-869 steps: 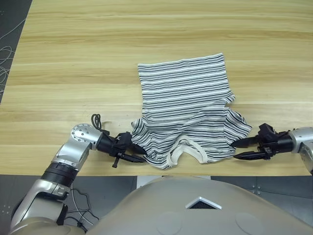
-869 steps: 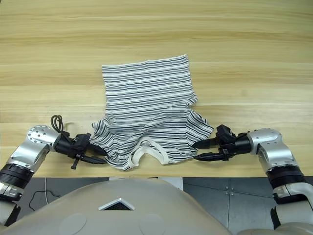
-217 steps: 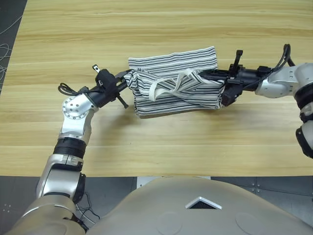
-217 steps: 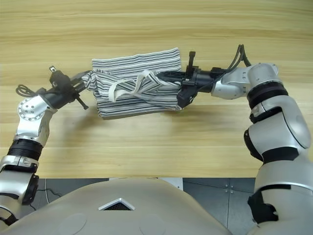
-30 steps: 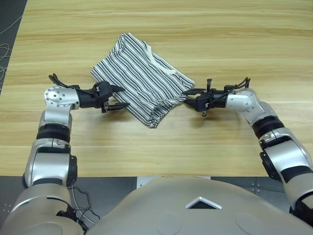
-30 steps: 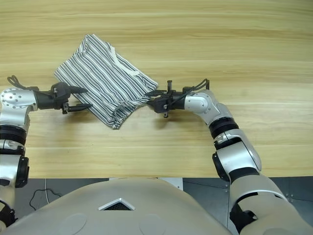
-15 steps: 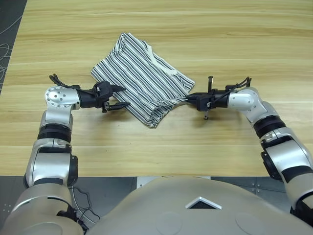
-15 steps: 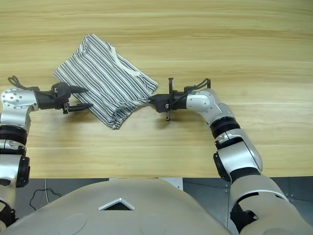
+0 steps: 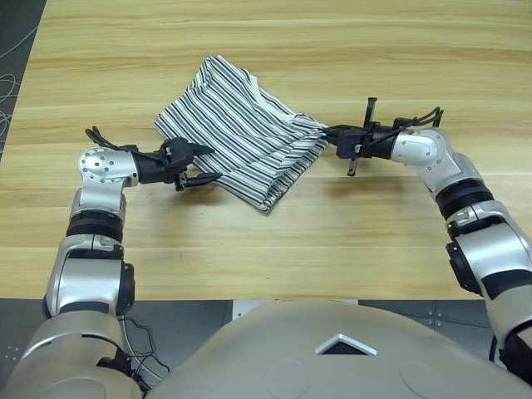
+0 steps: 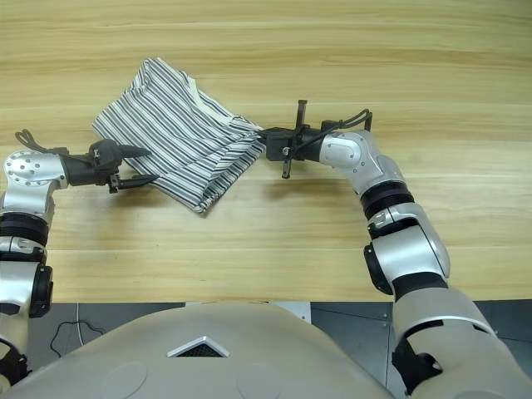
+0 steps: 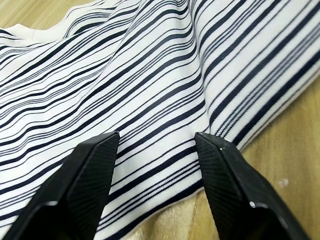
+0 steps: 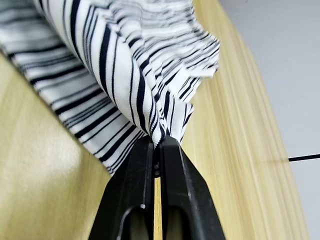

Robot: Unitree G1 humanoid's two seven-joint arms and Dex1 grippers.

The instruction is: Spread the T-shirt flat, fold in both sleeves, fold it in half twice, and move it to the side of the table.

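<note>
Pinching the 3 o'clock corner of the folded T-shirt [image 9: 237, 137], the right gripper [image 9: 331, 133] looks set to lay it down and let go. Meanwhile the left gripper [image 9: 214, 163] sits open at its 8 o'clock edge, probably to steady it.

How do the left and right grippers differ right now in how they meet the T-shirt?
The left gripper is open, its fingers spread over the T-shirt's flat left edge. The right gripper is shut on a bunched corner on the right side. Fabric by the left gripper lies smooth, while fabric at the right gripper is puckered. Both point inward, low over the table.
</note>
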